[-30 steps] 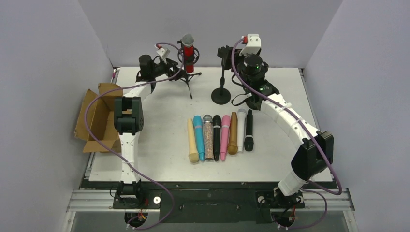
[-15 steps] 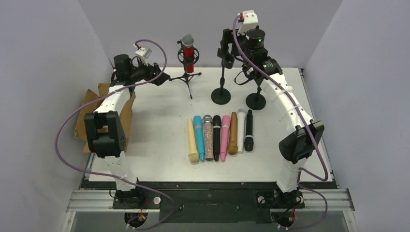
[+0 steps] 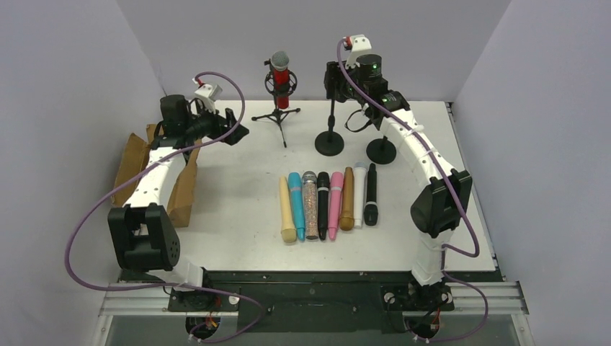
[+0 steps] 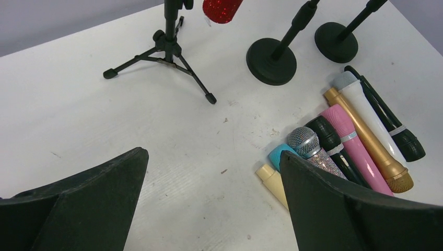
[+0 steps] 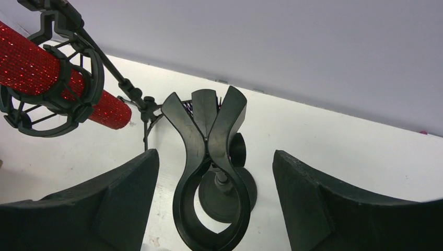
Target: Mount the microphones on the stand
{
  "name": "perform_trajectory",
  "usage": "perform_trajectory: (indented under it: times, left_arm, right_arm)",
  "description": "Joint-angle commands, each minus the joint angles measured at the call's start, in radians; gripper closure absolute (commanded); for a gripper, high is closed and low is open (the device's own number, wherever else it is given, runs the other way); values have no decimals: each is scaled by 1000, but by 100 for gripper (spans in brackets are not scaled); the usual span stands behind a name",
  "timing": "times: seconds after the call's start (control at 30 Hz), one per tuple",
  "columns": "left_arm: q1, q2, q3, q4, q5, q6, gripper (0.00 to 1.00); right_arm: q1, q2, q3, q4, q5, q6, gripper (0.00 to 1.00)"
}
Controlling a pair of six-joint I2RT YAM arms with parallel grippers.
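On our white table (image 4: pixel 78 104), microphones (image 4: pixel 345 136) lie ahead of our left gripper (image 4: pixel 211 157), which is wide open and empty. Our right gripper (image 5: pixel 214 157), spread and empty, faces a stand clip (image 5: pixel 209 125).

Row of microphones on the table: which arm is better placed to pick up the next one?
Left, probably. The left fingers are open and empty, with the row of microphones in their wrist view. The right fingers are up at the stand's clip, one on either side of it.

Left arm (image 3: pixel 155 173) raised at far left, right arm (image 3: pixel 416 145) high at back, both jaws wide apart.
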State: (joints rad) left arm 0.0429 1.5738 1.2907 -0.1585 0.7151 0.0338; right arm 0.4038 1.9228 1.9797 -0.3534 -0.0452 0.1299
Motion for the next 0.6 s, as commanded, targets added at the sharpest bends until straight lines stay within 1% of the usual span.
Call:
perform_trajectory:
  times: [0.0,0.03,0.07,0.1,0.13,0.17,0.2,0.23,0.27,0.3,0.33,0.37,0.47,0.57]
  left_arm:
    - [5,-101,-25,17,-37,0,4]
    - [5,-106,-26,17,-42,-7,4]
    - [5,-111,-25,13,-44,-11,4]
    - [5,-112,-22,1,-42,-13,3]
    - [5,-114,-17,-7,-42,-13,2]
    - [5,-116,-14,-21,-42,-8,1]
    - [5,-119,-10,-29,-44,-4,1]
    - [6,-121,-8,-38,-52,5,0]
    - [6,-127,-8,-40,-55,6,0]
    - [8,-128,-9,-42,-61,7,0]
    - [8,-135,-11,-43,-65,7,0]
    - [9,-139,-13,-44,-67,8,0]
    - [11,-149,-11,-44,-78,0,3]
    - [14,-153,8,-53,-81,-24,4]
  right_arm:
    - [-13,-8,-22,26,-20,34,31]
    - [-13,-3,-22,28,-17,38,36]
    - [-13,6,-15,28,-8,47,49]
    - [-15,11,-9,24,-4,57,56]
    - [-16,21,6,20,0,61,66]
    - [-19,25,13,15,0,64,70]
    - [-21,32,22,15,-2,65,78]
    - [-21,32,24,21,-2,64,81]
    - [-21,28,22,30,-5,64,88]
    - [-21,23,17,51,-7,67,91]
    - [-21,12,7,78,-8,68,98]
    - [-20,6,3,92,-8,70,100]
    - [-18,-47,-26,187,-17,78,100]
    - [-6,-99,-48,265,-12,60,100]
